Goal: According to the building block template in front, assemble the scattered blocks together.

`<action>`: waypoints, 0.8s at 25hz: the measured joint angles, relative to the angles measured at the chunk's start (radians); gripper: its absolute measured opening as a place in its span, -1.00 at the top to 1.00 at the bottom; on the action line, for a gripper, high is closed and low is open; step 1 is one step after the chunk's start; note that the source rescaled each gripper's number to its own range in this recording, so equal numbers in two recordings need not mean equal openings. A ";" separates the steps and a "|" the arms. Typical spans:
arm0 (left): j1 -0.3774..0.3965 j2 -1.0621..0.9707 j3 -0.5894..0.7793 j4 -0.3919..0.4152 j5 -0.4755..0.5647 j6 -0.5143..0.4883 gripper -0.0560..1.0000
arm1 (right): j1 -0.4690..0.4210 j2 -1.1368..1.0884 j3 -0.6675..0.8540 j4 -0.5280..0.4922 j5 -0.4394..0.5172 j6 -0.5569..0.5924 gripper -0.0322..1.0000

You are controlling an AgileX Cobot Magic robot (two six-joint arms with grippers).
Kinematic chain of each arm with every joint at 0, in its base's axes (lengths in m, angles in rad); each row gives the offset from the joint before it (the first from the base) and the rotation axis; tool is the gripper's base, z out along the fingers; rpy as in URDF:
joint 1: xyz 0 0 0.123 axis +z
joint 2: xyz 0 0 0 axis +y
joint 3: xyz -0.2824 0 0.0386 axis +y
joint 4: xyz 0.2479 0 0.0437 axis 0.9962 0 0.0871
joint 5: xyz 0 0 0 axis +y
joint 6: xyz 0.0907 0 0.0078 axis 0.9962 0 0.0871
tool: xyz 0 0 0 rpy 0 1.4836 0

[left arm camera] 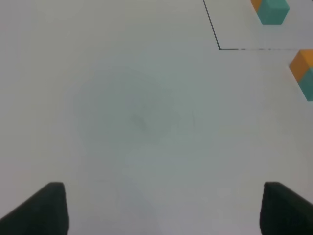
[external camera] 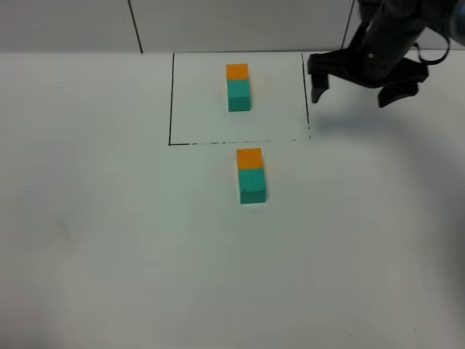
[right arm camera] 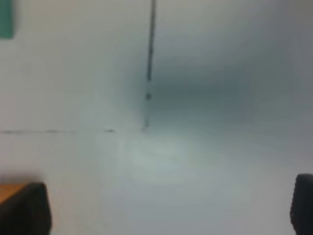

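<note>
The building block template (external camera: pixel 238 86), an orange cube joined to a teal-green one, lies inside a thin black rectangle (external camera: pixel 171 102) at the back of the table. Just in front of the rectangle, the orange block (external camera: pixel 249 158) and the teal-green block (external camera: pixel 252 185) lie joined end to end, orange farther back. My right gripper (external camera: pixel 351 96) hangs open and empty above the rectangle's right side. My left gripper (left arm camera: pixel 164 210) is open and empty over bare table; the joined pair (left arm camera: pixel 303 73) shows at that view's edge. The left gripper is out of the exterior view.
The white table (external camera: pixel 109 240) ends at a grey wall (external camera: pixel 73 22) behind the rectangle. The right wrist view is blurred; it shows the rectangle's corner (right arm camera: pixel 145 128), a teal patch (right arm camera: pixel 6 18) and an orange patch (right arm camera: pixel 12 188) beside one finger.
</note>
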 joint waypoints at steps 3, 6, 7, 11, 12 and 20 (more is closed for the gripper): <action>0.000 0.000 0.000 0.000 0.000 0.000 -0.60 | -0.064 -0.059 0.040 0.002 0.009 -0.045 -0.98; 0.000 0.000 0.000 0.000 0.000 0.000 -0.60 | -0.113 -0.139 0.131 0.001 -0.008 -0.073 -0.97; 0.000 0.000 0.000 0.000 0.000 0.000 -0.60 | -0.126 -0.171 0.175 0.000 -0.019 -0.078 -0.96; 0.000 0.000 0.000 0.000 0.000 0.000 -0.60 | -0.151 -0.335 0.369 -0.019 -0.103 -0.081 -0.96; 0.000 0.000 0.000 0.000 0.000 0.000 -0.60 | -0.153 -0.378 0.411 -0.026 -0.127 -0.081 -0.96; 0.000 0.000 0.000 0.000 0.000 0.000 -0.60 | -0.167 -0.782 0.734 -0.052 -0.183 -0.085 -0.96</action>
